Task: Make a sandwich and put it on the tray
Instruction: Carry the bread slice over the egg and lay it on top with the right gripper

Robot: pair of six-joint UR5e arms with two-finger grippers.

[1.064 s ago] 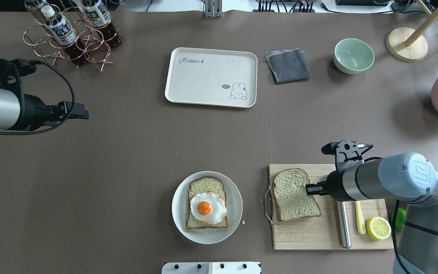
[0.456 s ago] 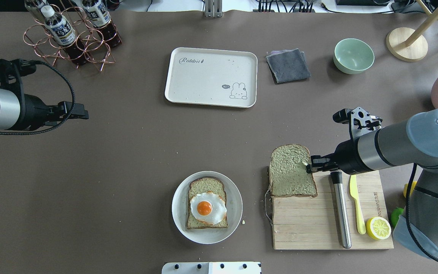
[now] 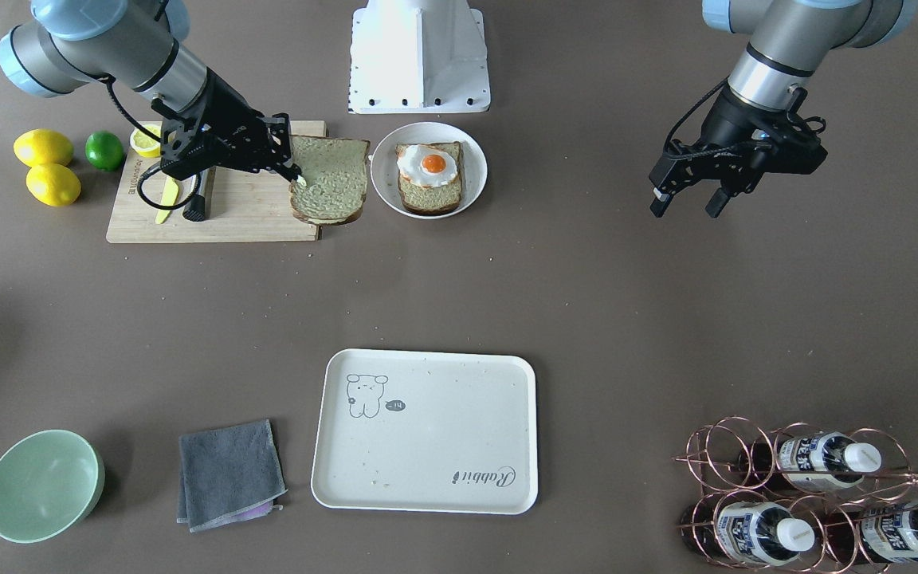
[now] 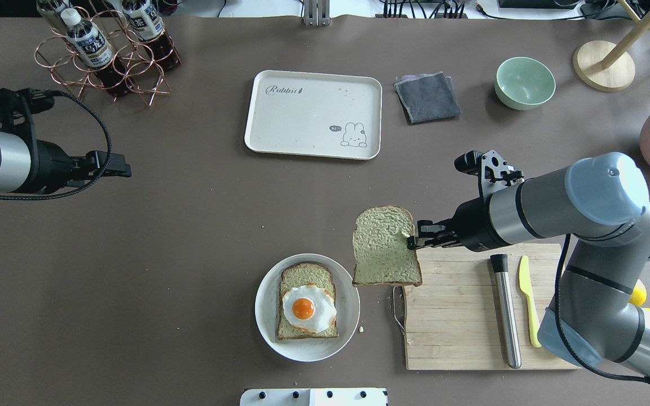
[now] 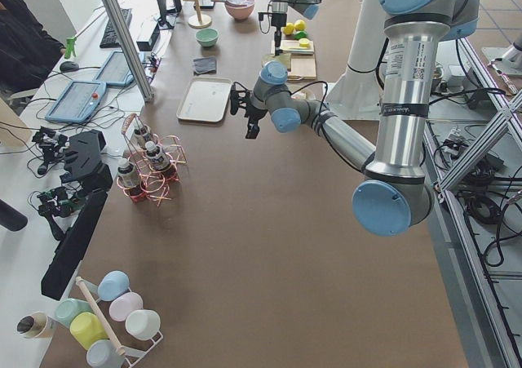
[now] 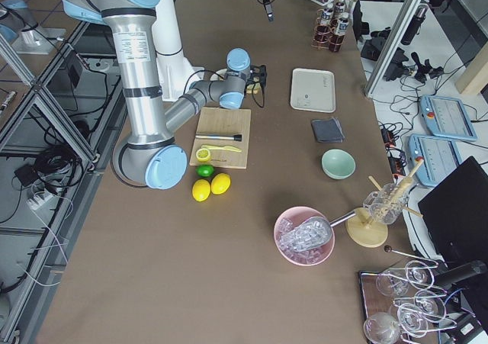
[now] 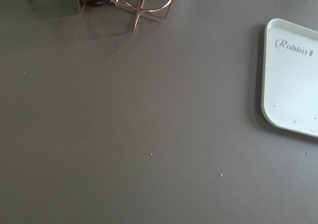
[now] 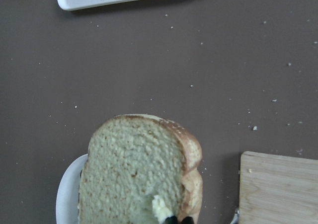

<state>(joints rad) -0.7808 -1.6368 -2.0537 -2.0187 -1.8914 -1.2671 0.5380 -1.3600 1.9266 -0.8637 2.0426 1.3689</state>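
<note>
My right gripper [image 4: 413, 241] is shut on the edge of a bread slice [image 4: 384, 245] and holds it in the air between the wooden cutting board [image 4: 460, 327] and the round white plate [image 4: 263, 307]. The held slice also shows in the front view [image 3: 331, 179] and the right wrist view [image 8: 139, 169]. The other slice [image 4: 306, 273] lies on the plate with the fried egg [image 4: 308, 307] on top. The cream tray [image 4: 313, 113] lies bare at the far middle. My left gripper [image 3: 686, 206] is open and empty, hovering far left.
A yellow knife [image 4: 528, 299] and a metal rod [image 4: 505, 316] lie on the board. Lemons [image 3: 45, 147] and a lime sit beside it. A grey cloth [image 4: 427, 97], a green bowl [image 4: 524, 82] and a copper bottle rack [image 4: 105, 51] stand at the far side.
My right gripper has lifted the bread slice off the cutting board and carried it left, toward the plate. The left arm has not moved.
</note>
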